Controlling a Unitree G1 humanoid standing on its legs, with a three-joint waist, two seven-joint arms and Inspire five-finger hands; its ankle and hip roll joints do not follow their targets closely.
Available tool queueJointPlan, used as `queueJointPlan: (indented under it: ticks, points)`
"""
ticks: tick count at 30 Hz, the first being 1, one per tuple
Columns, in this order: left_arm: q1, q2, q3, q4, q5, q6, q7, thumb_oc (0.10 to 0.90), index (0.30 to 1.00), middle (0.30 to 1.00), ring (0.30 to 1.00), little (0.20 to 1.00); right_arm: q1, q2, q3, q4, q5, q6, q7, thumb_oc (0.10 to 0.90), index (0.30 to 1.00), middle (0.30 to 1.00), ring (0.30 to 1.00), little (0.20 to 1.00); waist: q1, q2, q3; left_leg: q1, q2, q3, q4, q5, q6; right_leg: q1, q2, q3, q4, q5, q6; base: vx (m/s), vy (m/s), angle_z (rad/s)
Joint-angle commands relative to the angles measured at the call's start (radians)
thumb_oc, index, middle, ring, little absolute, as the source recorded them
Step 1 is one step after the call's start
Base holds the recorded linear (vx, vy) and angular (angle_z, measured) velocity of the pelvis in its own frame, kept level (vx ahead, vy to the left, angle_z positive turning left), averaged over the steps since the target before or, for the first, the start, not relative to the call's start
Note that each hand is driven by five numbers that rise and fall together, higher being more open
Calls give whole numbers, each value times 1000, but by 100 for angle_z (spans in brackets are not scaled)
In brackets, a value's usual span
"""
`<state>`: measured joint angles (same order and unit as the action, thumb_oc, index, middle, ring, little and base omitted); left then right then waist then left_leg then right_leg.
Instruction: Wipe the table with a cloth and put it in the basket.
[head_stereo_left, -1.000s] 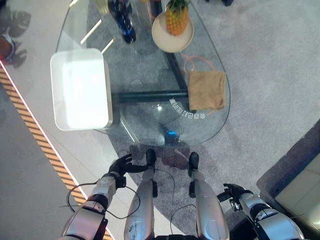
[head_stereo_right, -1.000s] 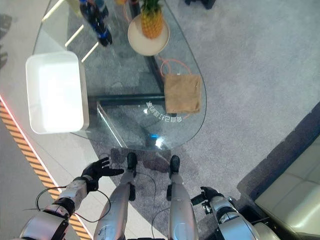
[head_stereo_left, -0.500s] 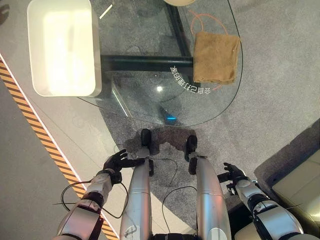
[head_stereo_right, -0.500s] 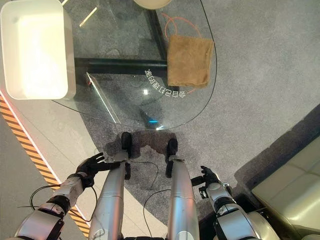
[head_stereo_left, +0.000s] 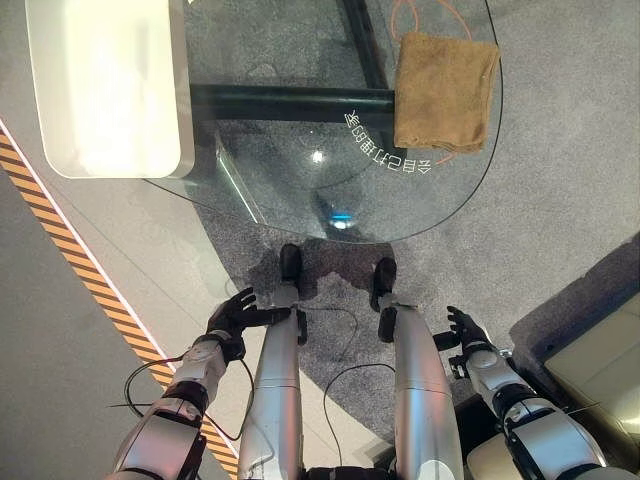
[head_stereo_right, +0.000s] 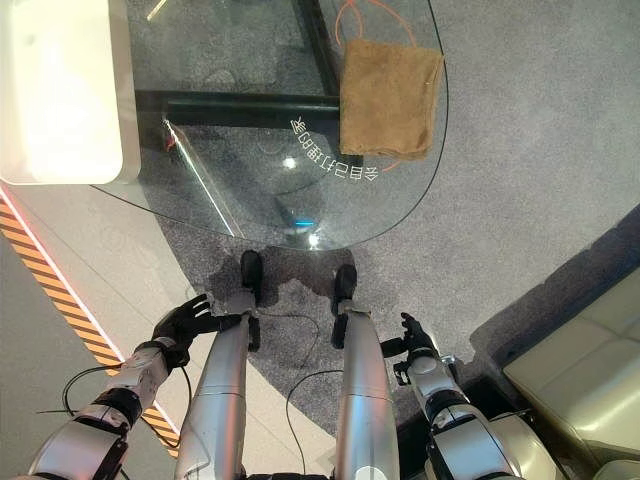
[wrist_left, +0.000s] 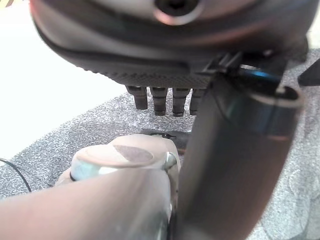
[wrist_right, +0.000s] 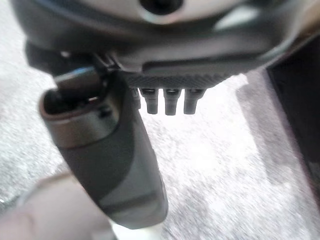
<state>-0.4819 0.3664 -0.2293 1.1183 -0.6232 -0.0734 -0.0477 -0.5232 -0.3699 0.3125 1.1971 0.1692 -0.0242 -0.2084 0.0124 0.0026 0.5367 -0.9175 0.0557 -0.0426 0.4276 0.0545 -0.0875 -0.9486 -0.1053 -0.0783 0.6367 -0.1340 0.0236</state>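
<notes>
The whole view has shifted, the camera's doing. The brown cloth (head_stereo_left: 446, 92) lies flat at the glass table's (head_stereo_left: 300, 190) right edge; the white basket (head_stereo_left: 100, 85) sits far left. Left hand (head_stereo_left: 236, 315) and right hand (head_stereo_right: 418, 340) hang low, fingers apart, empty.

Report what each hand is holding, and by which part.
Nothing is held. The left hand and right hand hang open beside the thighs; the cloth lies untouched on the glass table.
</notes>
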Motion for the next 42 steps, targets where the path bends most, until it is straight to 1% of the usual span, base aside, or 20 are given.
queueJointPlan:
  ticks: [1,5,7,9,10,13,15,20,24,25,28,30,32,36,40,42]
  points:
    - [80,35,-9,0,-20,11,16,800,900,900,900,900,54,-128,-45,-53,93,-47,-67,800,900,900,900,900,6,5,-17,-39,-47,9,117,-63,42,20,14,-13,-73,96,6,42,-14,0]
    - [96,50,-16,-27,-30,16,24,800,900,900,900,900,7,-204,-102,-142,138,-99,-114,800,900,900,900,900,8,6,-17,-48,-45,10,110,-62,43,13,14,-15,-85,106,10,18,-10,0]
    - [114,57,-19,-37,-37,6,28,800,900,900,900,900,-20,-250,-111,-231,164,-111,-146,800,900,900,900,900,9,4,-17,-53,-45,7,105,-61,43,8,13,-19,-92,112,11,8,-16,0]
    - [132,63,-18,-45,-43,-4,27,800,900,900,900,900,-48,-291,-116,-318,176,-109,-174,800,900,900,900,900,9,1,-17,-58,-45,4,104,-63,42,3,12,-22,-95,116,11,37,-8,0]
    - [144,63,-20,-45,-45,-7,25,800,900,900,900,900,-53,-305,-113,-346,179,-110,-185,800,900,900,900,900,10,0,-17,-38,-43,2,112,-96,39,21,14,-18,-85,87,17,75,-6,1]
    - [160,66,-19,-36,-55,-26,8,800,900,900,900,900,-128,-381,-106,-451,167,-131,-235,800,900,900,900,900,9,-3,-17,-42,-38,1,110,-98,37,13,11,-23,-87,91,18,25,1,0]
    - [160,68,-22,-29,-60,-34,1,800,900,900,900,900,-192,-419,-87,-487,160,-121,-260,800,900,900,900,900,12,-2,-17,-46,-38,1,105,-96,36,8,9,-26,-89,91,19,10,15,1]
    - [143,63,-38,-20,-68,-51,-4,800,900,900,900,900,-331,-469,-34,-545,88,-122,-313,800,900,900,900,900,19,3,-17,-56,-41,-3,87,-88,32,-2,9,-29,-103,94,22,0,3,-1]
    - [128,64,-51,-27,-77,-46,5,800,900,900,900,900,-436,-502,32,-576,35,-81,-338,800,900,900,900,900,26,8,-17,-51,-45,-2,65,-81,32,2,6,-36,-120,95,26,2,-1,2]
    - [125,69,-53,-28,-80,-44,3,800,900,900,900,900,-480,-515,60,-575,28,-63,-336,800,900,900,900,900,30,10,-17,-50,-47,-3,59,-79,31,4,4,-39,-126,95,26,0,0,0]
    - [120,74,-55,-32,-80,-37,0,800,900,900,900,900,-540,-525,98,-571,17,-43,-334,800,900,900,900,900,35,14,-17,-50,-50,-5,51,-76,31,6,3,-45,-134,95,26,0,0,0]
    - [122,80,-60,-40,-82,-31,-1,800,900,900,900,900,-602,-536,145,-572,-11,-15,-319,800,900,900,900,900,43,18,-17,-51,-52,-6,47,-74,30,6,1,-48,-138,94,25,0,0,0]
    - [122,82,-64,-53,-82,-22,3,800,900,900,900,900,-671,-541,199,-561,-40,13,-300,800,900,900,900,900,50,22,-17,-51,-53,-6,44,-73,30,6,-2,-53,-142,93,24,0,0,0]
    - [128,89,-68,-63,-78,-18,-9,800,900,900,900,900,-795,-540,302,-532,-58,60,-261,800,900,900,900,900,66,27,-17,-51,-54,-10,37,-72,30,8,-5,-62,-150,91,20,0,0,0]
    - [139,91,-70,-76,-72,-18,-13,800,900,900,900,900,-859,-534,349,-515,-60,80,-244,800,900,900,900,900,78,29,-17,-51,-58,-17,35,-72,30,10,-4,-68,-151,86,17,0,0,0]
    - [142,92,-70,-86,-68,-12,-12,800,900,900,900,900,-891,-528,372,-508,-67,107,-231,800,900,900,900,900,83,30,-17,-49,-60,-19,31,-71,32,12,-2,-71,-151,84,15,0,0,0]
